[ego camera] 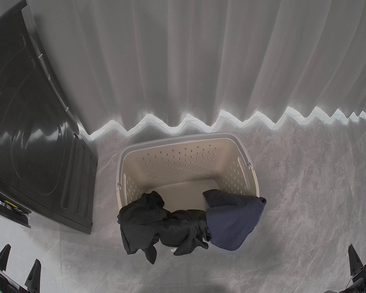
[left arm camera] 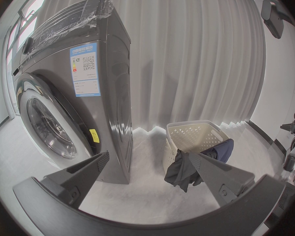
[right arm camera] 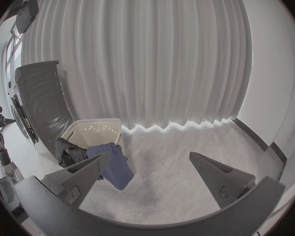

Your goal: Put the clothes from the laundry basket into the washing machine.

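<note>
My left gripper (left arm camera: 148, 156) has its two fingers wide apart and holds nothing. My right gripper (right arm camera: 148, 156) is the same, apart and empty. Both are well apart from the laundry basket (ego camera: 183, 159), which stands on the floor (ego camera: 313, 184) near the white curtain (ego camera: 191, 53) and beside the washing machine (ego camera: 28, 143). A black garment (ego camera: 158, 224) and a blue garment (ego camera: 232, 220) lie over the basket's near rim and touch each other, the black one toward the machine. The head view gives me the basket's bare bottom and the machine's dark side panel. The left wrist view shows the machine's front with its round glass door (left arm camera: 49, 131). In the right wrist view the blue garment hangs down outside the basket wall.
</note>
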`<state>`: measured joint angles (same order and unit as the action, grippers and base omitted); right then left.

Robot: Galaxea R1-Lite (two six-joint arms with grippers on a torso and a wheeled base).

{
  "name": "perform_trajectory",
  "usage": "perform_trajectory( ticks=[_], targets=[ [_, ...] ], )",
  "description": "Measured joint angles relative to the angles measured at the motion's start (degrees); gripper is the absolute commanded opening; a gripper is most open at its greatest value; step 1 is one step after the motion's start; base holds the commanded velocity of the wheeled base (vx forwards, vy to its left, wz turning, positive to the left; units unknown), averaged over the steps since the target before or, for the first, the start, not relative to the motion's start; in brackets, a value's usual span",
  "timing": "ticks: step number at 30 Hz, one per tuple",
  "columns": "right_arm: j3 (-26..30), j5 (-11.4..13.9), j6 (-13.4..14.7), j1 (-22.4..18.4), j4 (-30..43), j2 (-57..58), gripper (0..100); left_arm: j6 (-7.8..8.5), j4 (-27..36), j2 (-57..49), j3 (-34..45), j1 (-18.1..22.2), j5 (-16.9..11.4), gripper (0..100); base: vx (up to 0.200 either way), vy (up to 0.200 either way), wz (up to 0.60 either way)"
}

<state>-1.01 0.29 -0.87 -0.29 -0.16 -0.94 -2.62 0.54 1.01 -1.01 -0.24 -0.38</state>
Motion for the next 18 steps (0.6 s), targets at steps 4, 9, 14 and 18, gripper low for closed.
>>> perform_trajectory(
  ticks=[4, 9, 14, 18],
  targets=[
    [0.0, -0.02, 0.0, 0.02, 0.0, 0.0, 100, -0.02, -0.02, 0.0, 0.0, 0.0, -0.02, 100, 0.05, 0.0, 0.0],
    [0.0, -0.02, 0.0, -0.01, 0.02, 0.0, 100, -0.09, 0.0, 0.0, 0.0, 0.0, 0.02, 100, 0.2, 0.0, 0.0],
    [0.0, -0.02, 0.0, 0.0, 0.05, 0.0, 100, -0.06, 0.0, 0.0, 0.0, -0.02, 0.02, 100, 0.2, 0.0, 0.0],
    [0.0, -0.02, 0.0, 0.02, 0.05, 0.0, 100, -0.06, -0.02, 0.0, 0.0, -0.02, 0.02, 100, 0.05, 0.0, 0.0]
  ],
)
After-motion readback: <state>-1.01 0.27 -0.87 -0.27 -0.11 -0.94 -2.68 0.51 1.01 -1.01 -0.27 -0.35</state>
